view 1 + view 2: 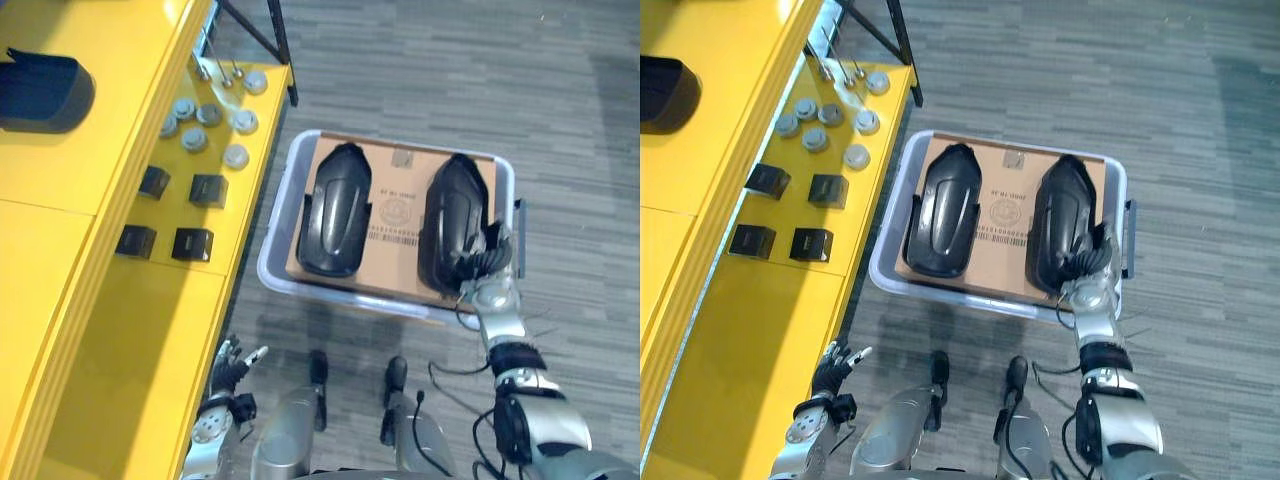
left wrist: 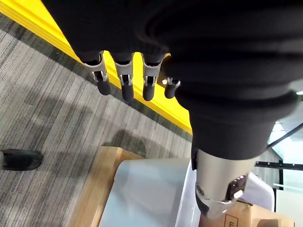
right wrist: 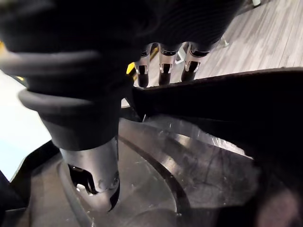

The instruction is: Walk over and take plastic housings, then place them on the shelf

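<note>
**A:** What takes up the most room?

**B:** The yellow shelf point(image 1: 60, 300), all down the 9 o'clock side. Next is the grey bin point(image 1: 275, 250) on the floor at centre, lined with card point(image 1: 395, 215).

**A:** And the arms?

**B:** The right arm reaches out toward 12. The right hand point(image 1: 485, 270) sits on the 6 o'clock end of the right housing point(image 1: 452, 215). Its fingers point(image 3: 163, 66) go over the rim on the outside and the thumb point(image 3: 92, 175) lies inside the shell, just starting to close on the rim between them. The left hand point(image 1: 232, 368) hangs at 7 o'clock, just beside the shelf's edge, with its fingers loosely straight and holding nothing.

**A:** The housings?

**B:** They are long, glossy black shells with rounded ends. Two lie side by side on the card, running 12 to 6. The left housing point(image 1: 335, 210) is on the bin's 9 o'clock side, untouched. A third housing point(image 1: 40, 90) rests on the shelf at 10 o'clock.

**A:** Anything hard to make out?

**B:** The third housing is cut off at the edge. The right fingertips end at the rim, so their contact on the far side is unclear. Small black boxes point(image 1: 208, 189) and grey discs point(image 1: 235, 155) on the shelf at 11 o'clock are too small to detail.
</note>
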Available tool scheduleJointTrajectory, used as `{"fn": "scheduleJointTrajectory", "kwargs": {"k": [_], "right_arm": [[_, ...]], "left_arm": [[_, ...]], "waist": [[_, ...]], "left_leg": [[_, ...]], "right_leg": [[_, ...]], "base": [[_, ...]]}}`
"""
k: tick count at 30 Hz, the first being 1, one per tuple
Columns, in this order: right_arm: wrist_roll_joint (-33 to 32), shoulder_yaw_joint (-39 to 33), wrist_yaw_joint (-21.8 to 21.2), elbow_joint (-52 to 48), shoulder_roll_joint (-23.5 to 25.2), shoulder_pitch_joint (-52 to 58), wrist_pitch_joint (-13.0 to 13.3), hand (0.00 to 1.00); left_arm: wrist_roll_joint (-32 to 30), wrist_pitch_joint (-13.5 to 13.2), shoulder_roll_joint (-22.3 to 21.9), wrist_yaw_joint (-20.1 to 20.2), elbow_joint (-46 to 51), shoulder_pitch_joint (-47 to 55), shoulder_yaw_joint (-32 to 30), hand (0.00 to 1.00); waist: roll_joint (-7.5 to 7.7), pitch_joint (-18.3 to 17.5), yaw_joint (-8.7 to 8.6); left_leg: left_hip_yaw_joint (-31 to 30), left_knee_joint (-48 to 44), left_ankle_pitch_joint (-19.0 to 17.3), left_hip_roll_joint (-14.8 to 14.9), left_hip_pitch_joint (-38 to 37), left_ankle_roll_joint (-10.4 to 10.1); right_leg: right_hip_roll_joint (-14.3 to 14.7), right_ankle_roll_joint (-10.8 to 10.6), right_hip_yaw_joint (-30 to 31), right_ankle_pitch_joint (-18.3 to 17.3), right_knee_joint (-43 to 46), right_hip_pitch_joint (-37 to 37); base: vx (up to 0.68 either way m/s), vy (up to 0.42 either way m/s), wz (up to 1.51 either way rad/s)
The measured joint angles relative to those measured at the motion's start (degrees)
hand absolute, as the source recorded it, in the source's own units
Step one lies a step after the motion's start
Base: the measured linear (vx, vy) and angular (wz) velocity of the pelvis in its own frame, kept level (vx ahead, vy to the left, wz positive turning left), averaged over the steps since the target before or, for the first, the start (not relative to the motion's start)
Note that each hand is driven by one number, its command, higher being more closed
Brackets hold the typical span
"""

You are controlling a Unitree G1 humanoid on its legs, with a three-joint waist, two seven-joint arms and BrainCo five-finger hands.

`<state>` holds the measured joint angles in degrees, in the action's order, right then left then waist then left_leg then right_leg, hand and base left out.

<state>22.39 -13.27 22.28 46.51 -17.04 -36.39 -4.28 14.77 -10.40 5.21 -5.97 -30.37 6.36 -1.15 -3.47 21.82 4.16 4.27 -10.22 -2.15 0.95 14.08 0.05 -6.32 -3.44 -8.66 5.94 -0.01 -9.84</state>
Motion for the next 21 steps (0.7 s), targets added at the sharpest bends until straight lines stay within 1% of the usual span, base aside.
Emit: {"fn": "scheduleJointTrajectory", "kwargs": {"k": [2,7,11,15,19,21], "right_arm": [[-0.88,0.01,1.54,1.69,-1.03,-2.88,-0.12,1.00],[-2.80,0.01,3.93,1.67,-2.09,-4.27,0.43,1.00],[-5.10,-0.04,3.75,1.66,-2.34,-4.14,0.31,1.00],[-6.59,0.18,3.64,0.75,-0.80,-2.16,0.40,1.00],[-6.62,0.19,3.18,-6.19,1.12,4.51,0.38,1.00],[-6.58,0.04,2.72,-9.79,1.22,7.47,0.39,1.00]], "left_arm": [[1.22,-0.15,0.02,-0.78,0.07,-0.83,0.92,0.00],[2.63,-0.30,0.01,-1.88,0.18,-1.18,1.71,0.00],[2.72,-0.96,-0.06,-1.86,0.18,-1.36,3.39,0.00],[2.73,-1.20,-0.39,-1.84,0.16,-1.38,3.39,0.00],[2.77,-1.18,-0.49,-1.73,-0.02,-1.17,3.34,0.00],[2.76,-1.16,-0.50,-1.66,-0.02,-1.08,3.34,0.00]], "waist": [[-0.72,1.16,0.03],[-0.78,1.57,-0.17],[-0.76,1.57,-0.16],[-0.73,1.58,-0.17],[-0.42,1.55,-0.19],[-0.30,1.49,-0.25]], "left_leg": [[0.41,-0.09,0.01,0.09,0.36,0.00],[0.69,-0.03,0.02,0.22,1.33,0.01],[0.68,0.10,0.02,0.26,1.15,0.02],[0.41,0.46,0.02,0.07,-0.10,0.01],[0.26,1.53,0.04,-0.09,-2.24,-0.01],[0.30,2.15,0.17,-0.29,-2.70,-0.15]], "right_leg": [[0.07,0.01,0.55,0.20,0.00,-0.59],[0.20,0.03,0.84,0.22,-0.05,-1.72],[0.28,0.04,1.04,0.21,-0.21,-1.68],[0.31,0.04,1.31,0.22,-0.22,-0.77],[0.10,0.02,1.18,0.21,-0.18,0.83],[-0.06,0.02,1.18,0.21,-0.15,0.92]], "base": [[-0.06,0.024,-0.09],[0.01,0.008,-0.05],[0.05,0.005,-0.04],[0.02,0.006,-0.05],[-0.01,0.013,0.01],[-0.05,0.030,-0.02]]}}
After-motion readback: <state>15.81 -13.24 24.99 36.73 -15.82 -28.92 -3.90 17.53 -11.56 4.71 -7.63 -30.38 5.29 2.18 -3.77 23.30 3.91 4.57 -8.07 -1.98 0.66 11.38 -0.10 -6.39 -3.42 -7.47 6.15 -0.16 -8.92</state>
